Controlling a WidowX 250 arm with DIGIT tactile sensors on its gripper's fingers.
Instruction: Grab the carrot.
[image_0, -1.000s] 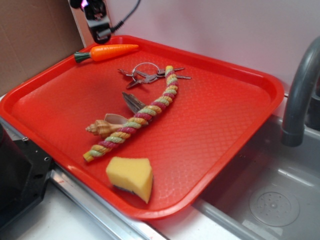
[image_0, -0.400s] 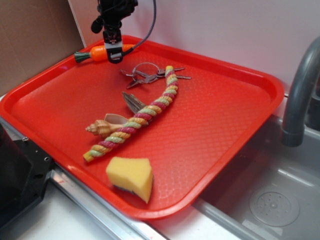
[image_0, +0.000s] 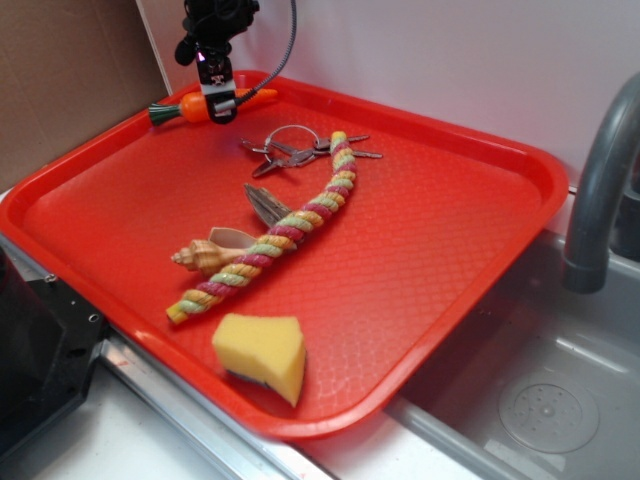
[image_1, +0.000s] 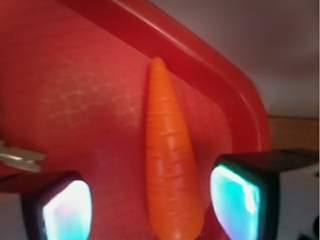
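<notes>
at the far left corner of the red tray (image_0: 480, 250), close against its raised rim, the toy carrot (image_0: 250, 98) lay flat on the tray floor, green stem pointing toward the tray's left edge. the gripper (image_0: 219, 100) hung right over the carrot's middle — in the wrist view its fingertips (image_1: 67, 210) stood wide apart, one on each side of the orange body (image_1: 170, 170), with tray floor visible between each pad and the carrot. so the approach and the lining-up looked done, and the jaws straddled the thick part of the carrot; the closing and the lift were not yet done — nothing was held. whether the pads had come fully down to the carrot's level could not be told. the key ring (image_0: 292, 148), rope stick (image_0: 275, 235), shell (image_0: 205, 255) and sponge (image_0: 262, 352) lay apart from it.
</notes>
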